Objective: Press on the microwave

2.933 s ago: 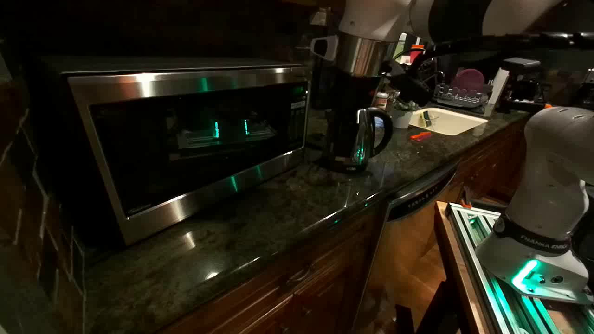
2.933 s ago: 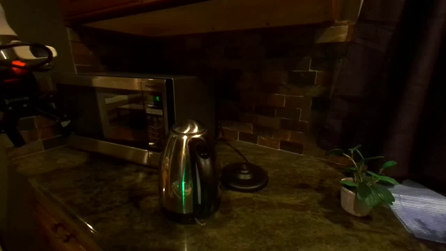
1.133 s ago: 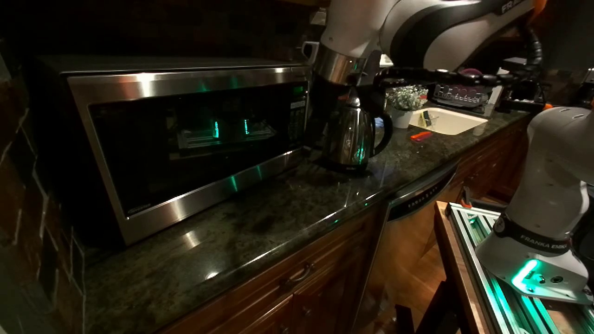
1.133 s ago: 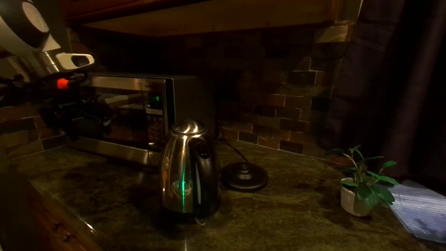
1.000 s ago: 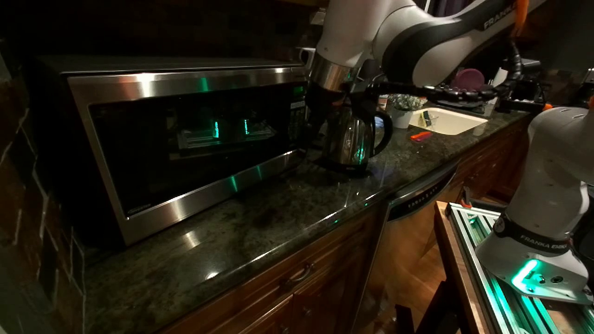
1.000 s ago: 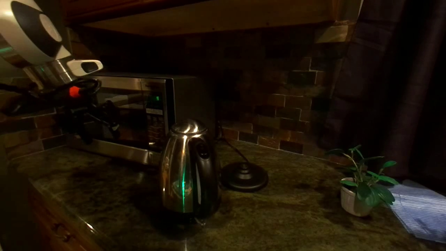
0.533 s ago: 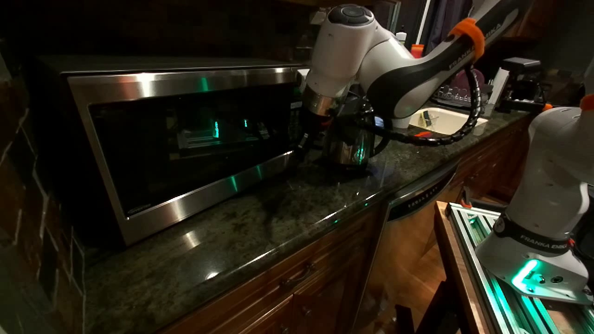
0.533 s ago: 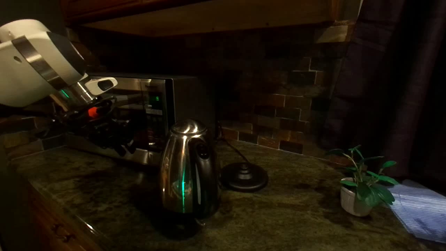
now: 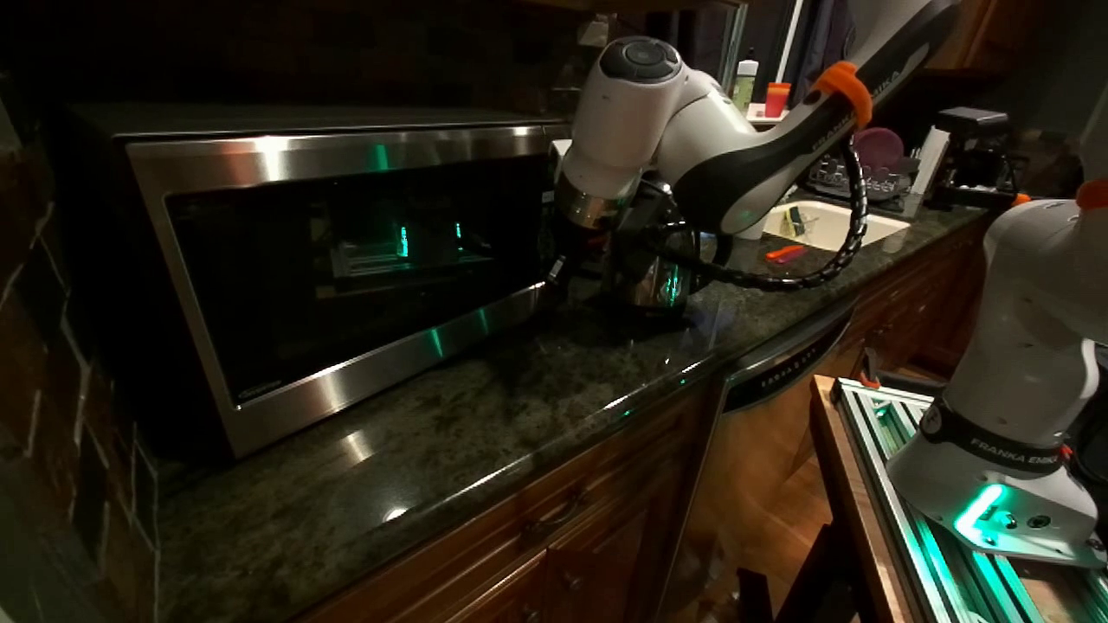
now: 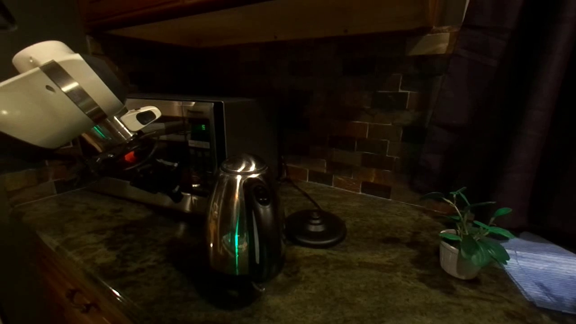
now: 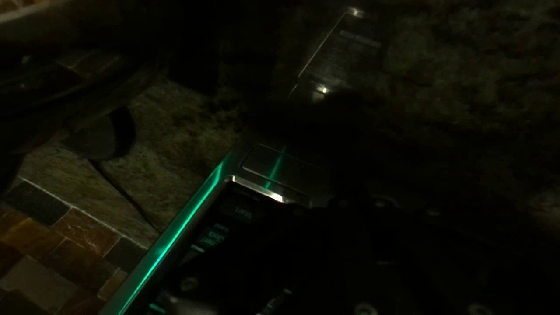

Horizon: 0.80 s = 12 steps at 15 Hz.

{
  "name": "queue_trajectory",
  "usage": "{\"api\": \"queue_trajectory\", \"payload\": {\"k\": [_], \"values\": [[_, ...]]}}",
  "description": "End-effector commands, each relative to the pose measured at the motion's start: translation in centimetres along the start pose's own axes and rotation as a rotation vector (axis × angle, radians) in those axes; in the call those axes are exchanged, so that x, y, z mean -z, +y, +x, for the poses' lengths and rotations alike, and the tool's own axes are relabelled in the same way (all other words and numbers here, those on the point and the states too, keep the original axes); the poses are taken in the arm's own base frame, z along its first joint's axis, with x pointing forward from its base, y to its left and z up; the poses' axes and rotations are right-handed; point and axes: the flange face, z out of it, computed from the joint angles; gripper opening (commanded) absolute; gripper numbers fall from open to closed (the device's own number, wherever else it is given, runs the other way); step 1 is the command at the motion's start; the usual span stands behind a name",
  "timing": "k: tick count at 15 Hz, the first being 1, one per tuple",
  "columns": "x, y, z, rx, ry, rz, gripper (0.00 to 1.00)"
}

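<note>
In an exterior view the microwave (image 9: 363,277) stands on the bench (image 9: 433,433), door closed, and my hand (image 9: 556,272) tilts down by its lower front corner.

In an exterior view I get the control panel (image 10: 202,157), its display (image 10: 201,128) lit green, and the kettle (image 10: 234,225) near; it's too dark to make out whether the hand's fingers are parted or together, or touching anything.

In the wrist view I read what looks like an upside-down Start label (image 11: 243,211). I'd call this lining up, the press not yet made. Next I need the fingertips square to Start, then a short, straight push, staying off the kettle.
</note>
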Motion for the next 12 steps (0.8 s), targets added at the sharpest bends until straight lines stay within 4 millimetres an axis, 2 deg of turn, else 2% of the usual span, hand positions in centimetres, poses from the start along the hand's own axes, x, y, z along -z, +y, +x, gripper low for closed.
{"api": "queue_trajectory", "payload": {"k": [1, 12], "values": [[-0.8, -0.3, 0.5, -0.017, 0.045, -0.018, 0.00], [-2.1, -0.4, 1.0, -0.012, 0.111, -0.097, 0.00]]}}
